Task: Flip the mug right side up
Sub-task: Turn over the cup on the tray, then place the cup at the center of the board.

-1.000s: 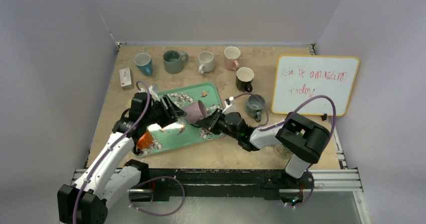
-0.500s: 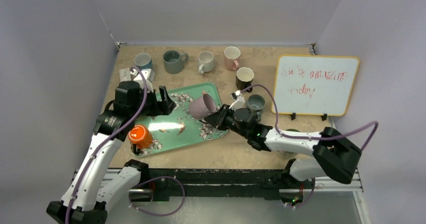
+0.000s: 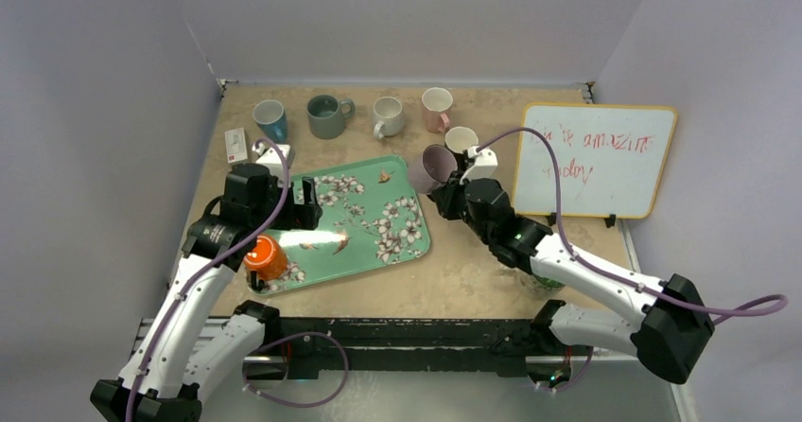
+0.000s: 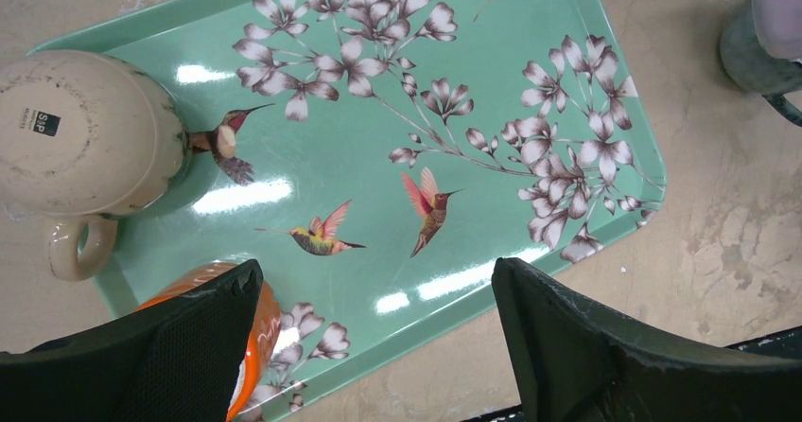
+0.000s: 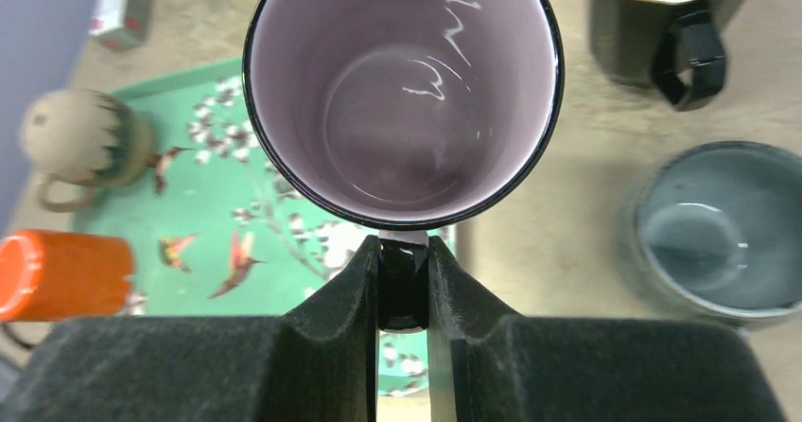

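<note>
Tray sits left of centre on the bench. We see the left fingers spread wide over its left part, nothing between them. At the tray's left edge a beige mug stands base up, handle past the rim. An orange mug sits at the near-left corner. Off the tray's far-right corner we have the purple mug. The right fingers are clamped on its handle, and the mug is tilted with its mouth facing the wrist camera. It hangs clear of the bench. Just right of it are a black mug, farther back, and a grey mug, nearer, both mouth up. Whiteboard stands at the right, red scribble on it.
</note>
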`<action>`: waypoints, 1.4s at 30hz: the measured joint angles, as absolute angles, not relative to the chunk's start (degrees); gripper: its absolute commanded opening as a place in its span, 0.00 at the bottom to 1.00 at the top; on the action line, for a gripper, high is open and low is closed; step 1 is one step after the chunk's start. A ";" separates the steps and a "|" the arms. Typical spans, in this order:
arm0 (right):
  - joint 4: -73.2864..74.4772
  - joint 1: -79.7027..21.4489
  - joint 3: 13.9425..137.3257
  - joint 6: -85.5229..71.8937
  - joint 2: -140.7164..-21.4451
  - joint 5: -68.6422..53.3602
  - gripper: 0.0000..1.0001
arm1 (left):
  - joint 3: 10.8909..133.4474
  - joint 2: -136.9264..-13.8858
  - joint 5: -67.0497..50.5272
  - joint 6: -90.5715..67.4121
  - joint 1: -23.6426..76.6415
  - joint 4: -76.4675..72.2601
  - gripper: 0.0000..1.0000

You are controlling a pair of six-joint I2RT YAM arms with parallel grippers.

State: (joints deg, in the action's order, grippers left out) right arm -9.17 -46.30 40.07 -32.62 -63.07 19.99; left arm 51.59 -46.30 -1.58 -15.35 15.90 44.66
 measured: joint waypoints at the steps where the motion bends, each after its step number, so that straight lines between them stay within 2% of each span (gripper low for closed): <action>1: -8.47 -45.95 40.18 -30.94 -63.42 20.73 0.00 | 51.59 -46.28 -1.54 -15.33 15.90 44.64 0.90; 15: -6.90 -45.52 45.19 -20.51 -77.36 25.10 0.00 | 51.57 -45.56 0.45 -15.29 15.90 44.75 0.90; 34: -8.16 -44.84 47.59 -19.07 -88.47 28.69 0.01 | 51.07 -46.26 2.42 -15.27 15.90 45.50 0.90; 37: -8.10 -44.82 48.05 -19.09 -89.62 29.47 0.07 | 51.05 -46.26 2.55 -15.29 15.90 45.50 0.90; 42: -7.22 -44.82 48.73 -19.20 -90.98 30.50 0.31 | 50.98 -46.24 3.03 -15.29 15.90 45.50 0.90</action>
